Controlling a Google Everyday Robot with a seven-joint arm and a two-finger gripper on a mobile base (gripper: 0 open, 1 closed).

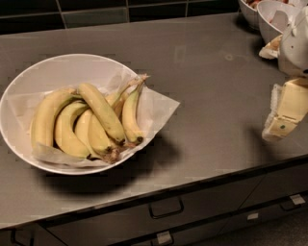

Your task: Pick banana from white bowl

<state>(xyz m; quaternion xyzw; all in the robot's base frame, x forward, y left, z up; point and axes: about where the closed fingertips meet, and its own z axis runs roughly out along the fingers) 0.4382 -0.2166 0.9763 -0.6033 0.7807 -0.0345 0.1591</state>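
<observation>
The white bowl (pixel 57 65) is wide and shallow, lined with crinkled white paper, and sits at the left of the grey counter. Several yellow bananas lie in it. The banana (pixel 103 113) is long and fairly straight with a dark tip. It lies on top of the fatter curved ones, running diagonally from upper left to lower right. My gripper (pixel 285 111), cream-coloured, hangs at the right edge of the camera view over the counter. It is well to the right of the bowl, apart from it, and holds nothing that I can see.
Smaller white bowls (pixel 272 17) stand at the back right corner, partly behind my white arm (pixel 294 43). A dark tiled wall (pixel 96 12) runs along the back. The counter's front edge (pixel 192 185) has drawers with handles (pixel 166 209) below it.
</observation>
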